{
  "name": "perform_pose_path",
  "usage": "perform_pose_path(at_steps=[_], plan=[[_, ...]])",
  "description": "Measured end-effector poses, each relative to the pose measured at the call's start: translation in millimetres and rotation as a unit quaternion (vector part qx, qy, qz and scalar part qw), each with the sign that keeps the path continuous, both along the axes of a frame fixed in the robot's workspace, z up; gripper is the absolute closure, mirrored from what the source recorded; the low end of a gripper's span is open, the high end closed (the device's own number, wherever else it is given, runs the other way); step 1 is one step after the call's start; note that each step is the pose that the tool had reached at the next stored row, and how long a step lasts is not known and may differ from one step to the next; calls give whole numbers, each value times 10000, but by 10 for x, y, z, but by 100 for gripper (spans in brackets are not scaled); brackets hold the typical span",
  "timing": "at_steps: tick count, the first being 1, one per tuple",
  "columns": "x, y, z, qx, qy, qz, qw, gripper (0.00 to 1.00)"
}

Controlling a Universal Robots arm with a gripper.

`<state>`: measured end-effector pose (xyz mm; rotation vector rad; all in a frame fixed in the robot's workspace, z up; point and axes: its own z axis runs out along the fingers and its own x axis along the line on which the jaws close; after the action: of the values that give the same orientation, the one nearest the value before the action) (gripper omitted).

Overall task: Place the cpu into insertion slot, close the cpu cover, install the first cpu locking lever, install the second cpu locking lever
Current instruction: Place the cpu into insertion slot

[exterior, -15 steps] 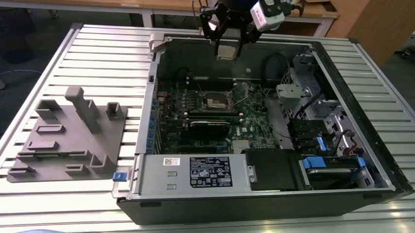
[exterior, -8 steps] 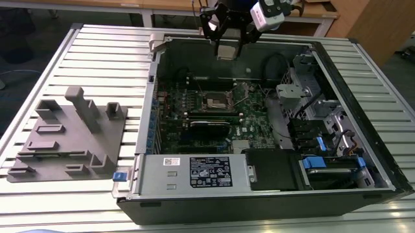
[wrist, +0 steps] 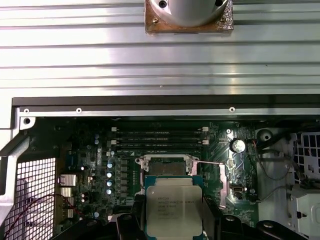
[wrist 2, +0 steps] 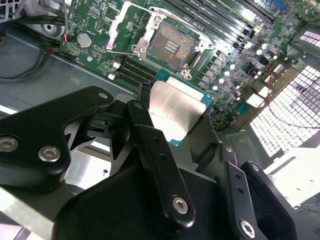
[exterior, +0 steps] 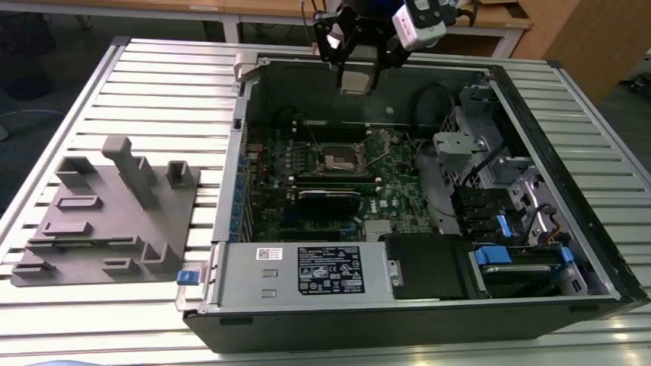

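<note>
The gripper [exterior: 356,67] is clamping the cpu [wrist 2: 176,112] by its edges and holding it well above the slot [wrist 2: 172,45]. The slot is lying bare, with the cover [wrist 2: 118,22] standing open. I am judging that all four steps are waiting.

The gripper [exterior: 355,81] is black all over in the exterior view, a cluster of angular links that narrows toward the fingers. Above the fingers, on the exterior view's right, a white box-shaped housing [exterior: 422,21] rides on the arm, with a dark detail on its face. In the second wrist view the fingers [wrist 2: 152,147] are flat matte-black bars with rounded ends, hinged to broader black link plates [wrist 2: 45,135]. Bright silver screw heads [wrist 2: 48,154] mark the pivots behind the fingers, and small round holes run along one finger bar. In the first wrist view the fingertips [wrist: 125,230] show as plain black edges.
</note>
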<state>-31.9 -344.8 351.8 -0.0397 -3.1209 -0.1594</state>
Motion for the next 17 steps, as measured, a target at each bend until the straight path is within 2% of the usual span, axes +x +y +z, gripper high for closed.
perform_pose_path(at_steps=[6,17], plan=[[0,0,-6,23,-4,0,10000,46],[0,0,-32,33,-10,0,10000,46]])
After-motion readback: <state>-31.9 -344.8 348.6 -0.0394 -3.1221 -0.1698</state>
